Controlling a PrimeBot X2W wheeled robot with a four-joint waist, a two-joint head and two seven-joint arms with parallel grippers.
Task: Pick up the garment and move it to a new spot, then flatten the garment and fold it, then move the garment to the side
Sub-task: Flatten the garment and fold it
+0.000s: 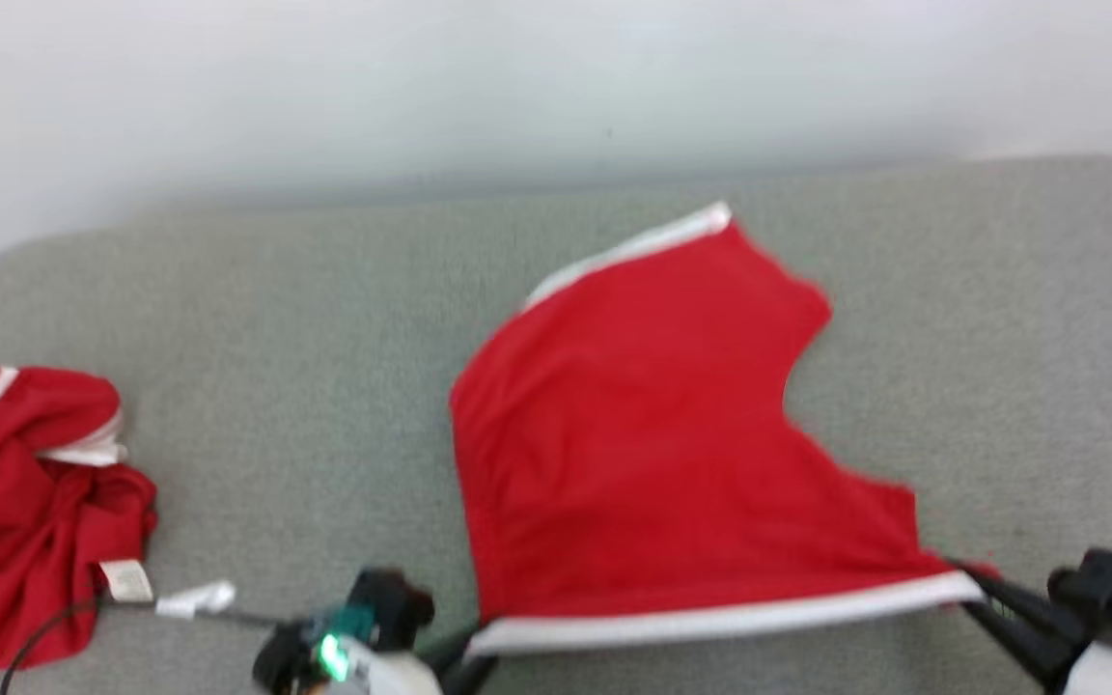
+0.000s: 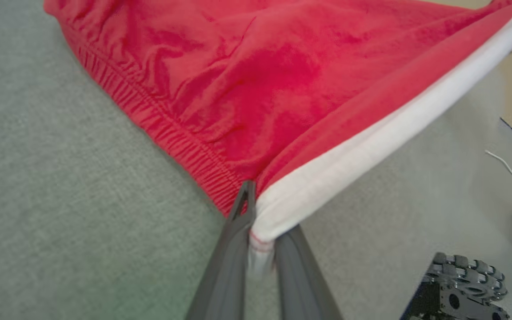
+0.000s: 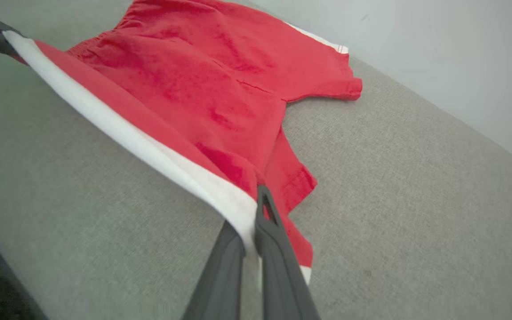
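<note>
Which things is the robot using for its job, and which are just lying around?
For the job:
- red shorts
- left pincer and right pincer, both shut on the shorts' white-striped edge

Just lying about:
- crumpled red garment at the left
- small white object, too blurry to name

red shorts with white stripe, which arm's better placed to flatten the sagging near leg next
Right, probably. The right pincer is shut on the white stripe of the red fabric shorts at that leg's end, where cloth sags; the left pincer grips the waistband end.
</note>
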